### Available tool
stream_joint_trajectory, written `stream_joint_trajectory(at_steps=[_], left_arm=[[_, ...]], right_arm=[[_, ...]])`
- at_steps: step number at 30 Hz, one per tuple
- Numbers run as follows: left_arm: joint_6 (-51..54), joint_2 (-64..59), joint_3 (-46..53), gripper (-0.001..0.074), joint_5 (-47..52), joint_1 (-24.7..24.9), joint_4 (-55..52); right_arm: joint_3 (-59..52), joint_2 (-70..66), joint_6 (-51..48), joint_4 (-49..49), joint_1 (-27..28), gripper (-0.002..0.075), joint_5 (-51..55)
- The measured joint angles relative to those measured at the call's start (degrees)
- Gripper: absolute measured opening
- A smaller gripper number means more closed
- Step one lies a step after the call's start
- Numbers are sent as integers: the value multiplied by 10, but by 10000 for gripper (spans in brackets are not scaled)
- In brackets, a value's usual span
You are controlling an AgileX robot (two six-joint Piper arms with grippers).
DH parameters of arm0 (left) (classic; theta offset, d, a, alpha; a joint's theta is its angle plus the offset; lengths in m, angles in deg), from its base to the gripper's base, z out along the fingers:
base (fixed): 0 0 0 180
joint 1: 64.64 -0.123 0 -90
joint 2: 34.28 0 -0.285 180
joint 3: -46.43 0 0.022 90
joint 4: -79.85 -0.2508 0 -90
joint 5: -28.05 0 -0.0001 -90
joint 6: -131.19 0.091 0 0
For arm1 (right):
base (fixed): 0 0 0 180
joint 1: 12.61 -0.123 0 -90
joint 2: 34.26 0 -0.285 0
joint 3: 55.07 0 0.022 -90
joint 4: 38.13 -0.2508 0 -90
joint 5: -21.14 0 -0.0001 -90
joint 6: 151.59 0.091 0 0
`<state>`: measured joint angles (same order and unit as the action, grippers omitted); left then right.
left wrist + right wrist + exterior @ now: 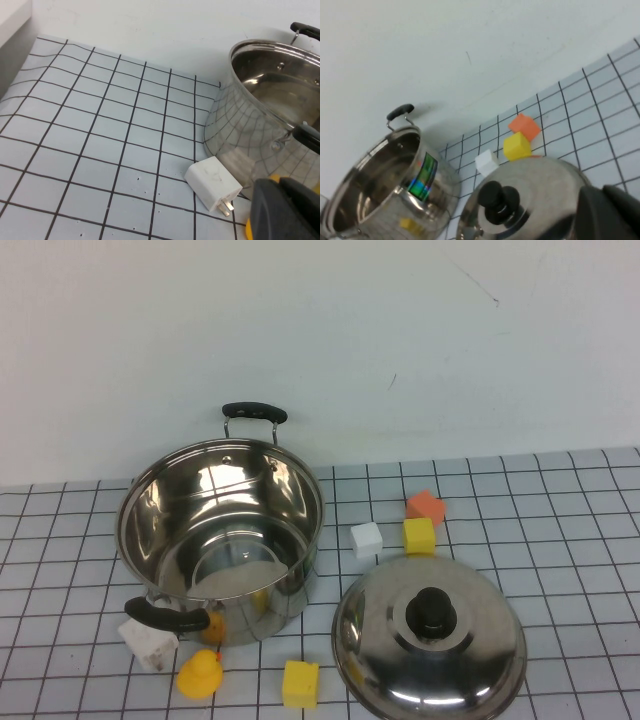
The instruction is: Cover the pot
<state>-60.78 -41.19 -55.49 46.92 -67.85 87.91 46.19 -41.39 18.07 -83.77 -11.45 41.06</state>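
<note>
While the pot (220, 540) stands open at table (560, 530) left, lid (430, 640) beside it, neither the left tool (280, 210) nor the right tool (612, 212) shows its opening; a glancing grasp on the knob (432, 612) could slide the lid into nearby blocks (419, 534).

The high view looked slantwise down from the robot's side at the pot (220, 538). The left wrist view sat low and close beside the pot (265, 130), facing the wall. The right wrist view, just above the lid (530, 200), shared that pot (385, 190).
</note>
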Motion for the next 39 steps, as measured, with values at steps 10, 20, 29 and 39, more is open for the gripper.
stream_joint_trajectory(at_steps=[10, 20, 29, 39], left_arm=[[2, 0, 0, -3, 0, 0, 0], [2, 0, 0, -3, 0, 0, 0], [2, 0, 0, -3, 0, 0, 0], [2, 0, 0, -3, 0, 0, 0]], right_arm=[[123, -64, -254, -23, 0, -2, 75], [181, -232, -187, 95, -42, 83, -17], [166, -416, 4, 329, -264, 430, -463], [169, -813, 49, 353, -367, 452, -825]])
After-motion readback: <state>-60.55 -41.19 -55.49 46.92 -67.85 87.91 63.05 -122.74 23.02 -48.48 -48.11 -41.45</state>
